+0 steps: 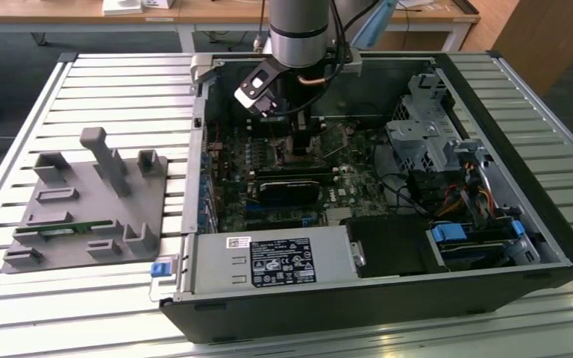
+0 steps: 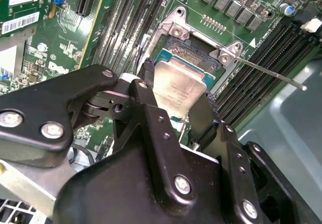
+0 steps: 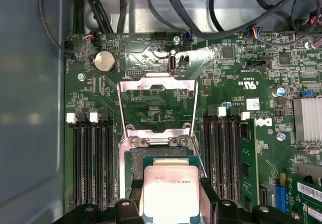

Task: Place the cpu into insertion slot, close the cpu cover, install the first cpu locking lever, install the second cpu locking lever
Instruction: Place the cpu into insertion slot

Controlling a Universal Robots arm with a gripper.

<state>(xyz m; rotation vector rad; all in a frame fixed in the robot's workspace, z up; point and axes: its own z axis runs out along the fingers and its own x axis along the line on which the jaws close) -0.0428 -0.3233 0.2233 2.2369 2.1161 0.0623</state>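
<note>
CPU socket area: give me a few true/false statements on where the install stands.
1. The cpu is held between the fingers, over the insertion slot. True.
2. The cpu cover is closed down over the chip. False: it is swung open, and bare board shows through its cut-out middle.
3. A thin metal locking lever sticks out free beside the socket. True.
4. The grey fixture lies outside the computer case, on the exterior view's right. False: it is outside the case, but on the exterior view's left.
</note>
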